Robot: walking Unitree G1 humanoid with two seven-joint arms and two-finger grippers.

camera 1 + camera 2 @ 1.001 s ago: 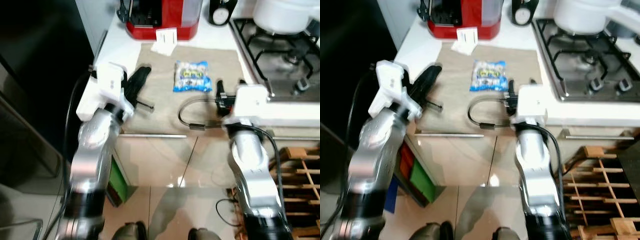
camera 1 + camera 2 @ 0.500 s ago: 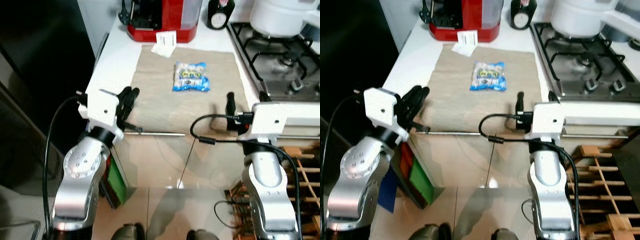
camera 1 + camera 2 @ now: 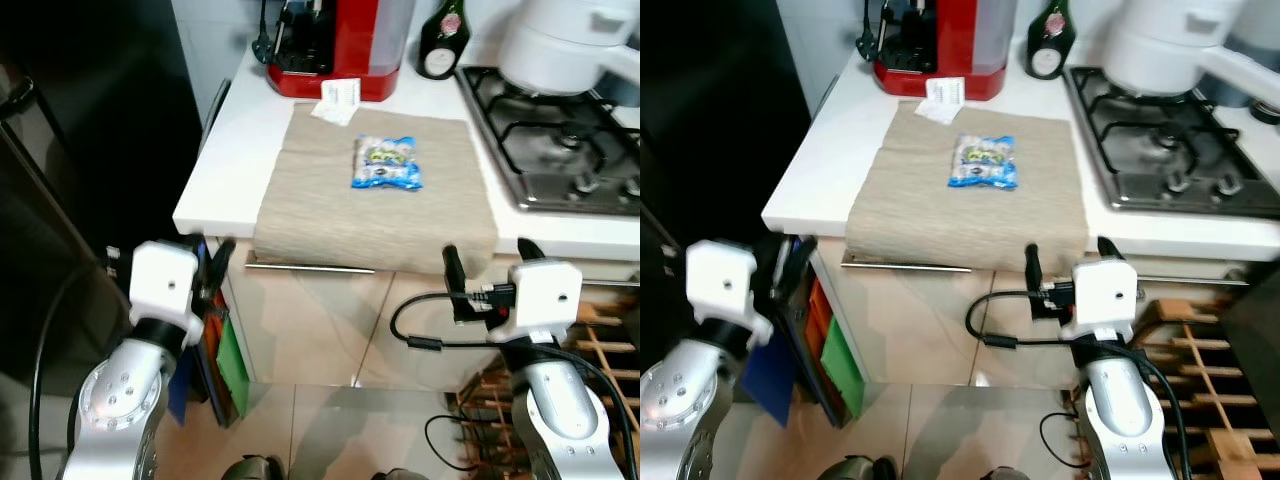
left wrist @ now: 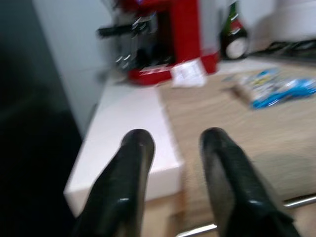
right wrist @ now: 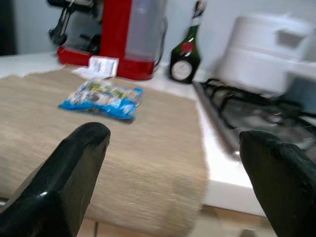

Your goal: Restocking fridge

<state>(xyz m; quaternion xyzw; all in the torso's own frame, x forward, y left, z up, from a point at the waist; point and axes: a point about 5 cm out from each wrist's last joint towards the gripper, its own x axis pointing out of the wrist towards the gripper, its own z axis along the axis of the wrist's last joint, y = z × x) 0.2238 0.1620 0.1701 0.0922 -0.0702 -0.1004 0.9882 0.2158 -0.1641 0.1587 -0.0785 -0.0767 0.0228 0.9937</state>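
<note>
Snack bag (image 3: pixel 387 163): glossy blue-and-white plastic pouch, flat, crinkled, lying on the beige woven cloth (image 3: pixel 330 200). Nothing touching it. It sits ahead of both grippers, beyond the counter edge, closer to the right one's line than the left's.

Cloth is coarse-weave, rectangular, front hem draped over the white counter (image 3: pixel 225 150) edge. A thin metal bar handle (image 3: pixel 310 267) runs just under that hem, on the glossy cream cabinet front.

Right gripper (image 3: pixel 486 268): held in front of the counter edge, below the cloth's near right corner, clear of everything. Two long black fingers (image 5: pixel 74 163) spread wide, nothing between them; in the right wrist view the bag shows beyond the gap, toward the one finger's side. White boxy wrist housing, black cable looping off it.

Left gripper (image 3: pixel 208 275): low, in front of the counter's left corner, next to the dark fridge side (image 3: pixel 90 150). Rounded glossy fingers (image 4: pixel 129 173) parted with a modest gap, empty. Left wrist view is blurred; the white counter corner and cloth edge lie right ahead of the tips.

Further back from the grippers: red coffee machine (image 3: pixel 340 45) with black front parts, a small white paper tag (image 3: pixel 338 95) leaning at its base on the cloth's far edge, a dark green bottle (image 3: pixel 440 40) with round label beside it. To the right gripper's far side, a steel gas hob (image 3: pixel 555 140) with black grates, white pot (image 3: pixel 570 45) on the rear burner. A wooden slatted rack (image 3: pixel 610 330) is below on the right; green and blue flat items (image 3: pixel 225 365) stand in the slot beside the left arm.
</note>
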